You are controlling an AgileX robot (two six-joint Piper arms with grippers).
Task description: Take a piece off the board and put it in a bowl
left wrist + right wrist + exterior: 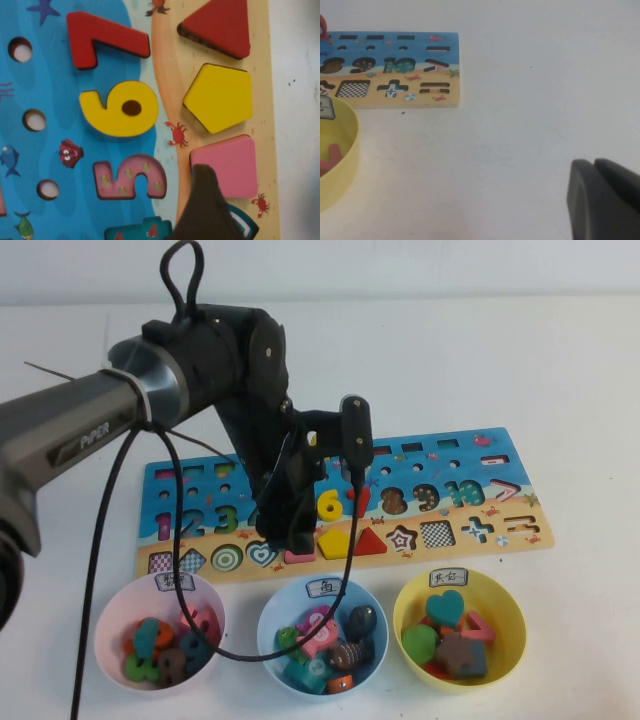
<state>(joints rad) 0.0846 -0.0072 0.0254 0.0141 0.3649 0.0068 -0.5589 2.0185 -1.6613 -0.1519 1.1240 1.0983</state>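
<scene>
Pink square piece [224, 164], flat and wooden, sits in its slot on the sandy strip of the board [520, 530], beside the yellow pentagon [219, 96]. Left arm reaches over the board from the left, wrist bent steeply down; left hand [283, 540] hovers at the piece, one fingertip [202, 180] over its edge, grip state unclear. Right hand [600, 200], fingers together, hovers over the desk [530, 125] beyond the yellow bowl [505, 640].

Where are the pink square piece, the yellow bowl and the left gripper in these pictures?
pink square piece [225, 165], left wrist view, middle of its top face.
yellow bowl [507, 612], high view, right rim.
left gripper [284, 540], high view, fingertips down over the board's shape row.
</scene>
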